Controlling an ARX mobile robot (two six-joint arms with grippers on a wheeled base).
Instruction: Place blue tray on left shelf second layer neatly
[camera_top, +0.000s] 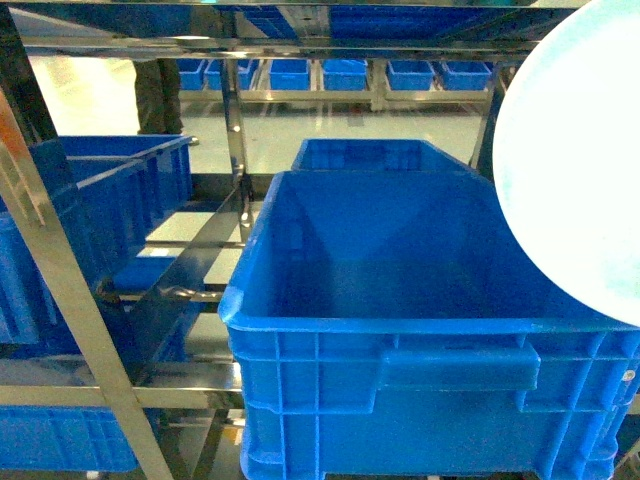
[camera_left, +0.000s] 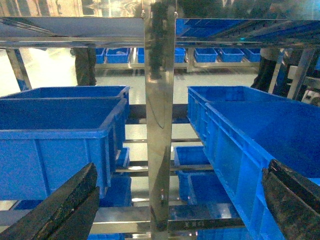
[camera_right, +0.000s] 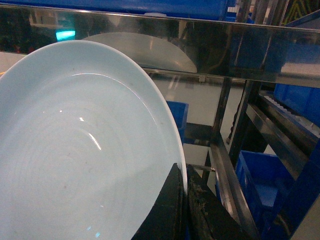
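The blue tray is a pale, glossy dish held up on edge at the right of the head view, above a big crate's right side. In the right wrist view the blue tray fills the left, and my right gripper is shut on its rim. My left gripper is open and holds nothing, its dark fingers wide apart in front of a steel post. The left shelf is a steel rack with crates on its tiers; a rail of one tier shows low on the left. Neither gripper shows in the head view.
A deep bright-blue crate stands right in front, with another behind it. More crates fill the left rack. A vertical steel post stands between two racks. A steel rail runs above the tray. A person's legs show far back.
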